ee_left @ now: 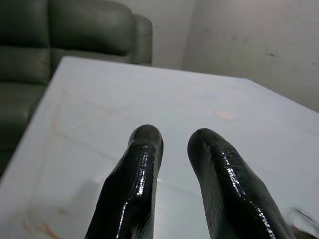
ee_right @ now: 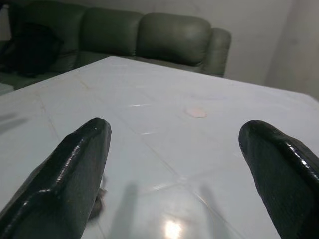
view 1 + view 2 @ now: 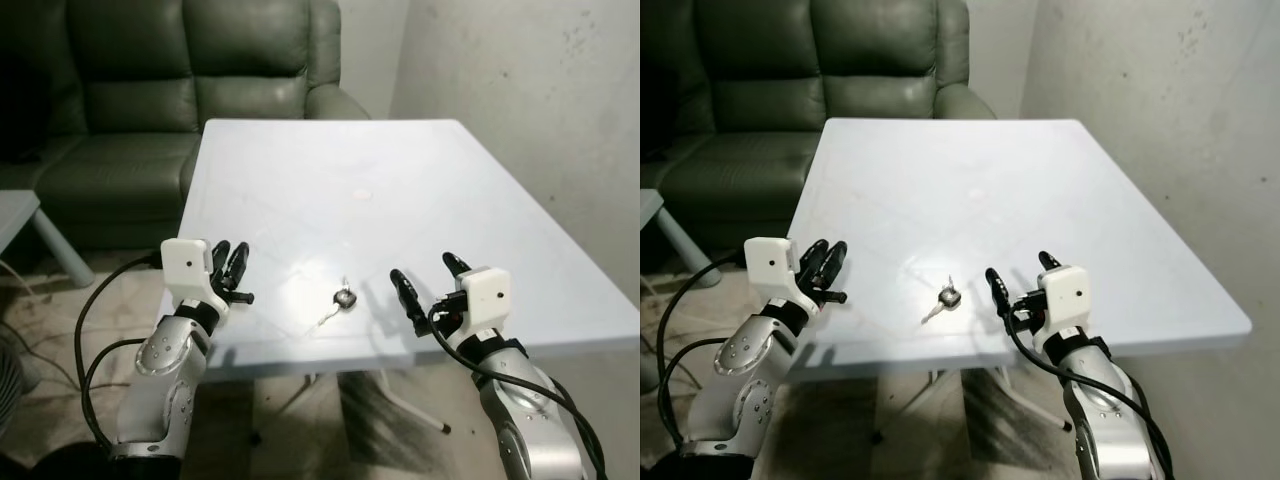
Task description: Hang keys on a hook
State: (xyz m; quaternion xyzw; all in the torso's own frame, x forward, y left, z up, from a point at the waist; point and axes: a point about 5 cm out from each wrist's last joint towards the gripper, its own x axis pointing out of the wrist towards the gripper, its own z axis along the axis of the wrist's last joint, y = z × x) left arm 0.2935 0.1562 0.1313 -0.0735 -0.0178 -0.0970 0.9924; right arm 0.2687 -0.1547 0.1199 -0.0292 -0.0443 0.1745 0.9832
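A small bunch of keys (image 3: 343, 299) with a black head lies on the white table (image 3: 330, 170), near its front edge and between my two grippers. My left gripper (image 3: 232, 258) hovers at the table's front left corner, to the left of the keys. Its fingers (image 1: 144, 149) stand a narrow gap apart with nothing between them. My right gripper (image 3: 422, 266) hovers over the front edge to the right of the keys. It is wide open and empty, and its fingertips (image 2: 94, 134) point across the tabletop.
A dark green sofa (image 3: 180, 90) stands behind the table. A bare pale wall (image 3: 520, 80) runs along the right side. A low grey side table (image 3: 20, 215) sits at the far left. A faint round mark (image 3: 361, 194) shows mid-table.
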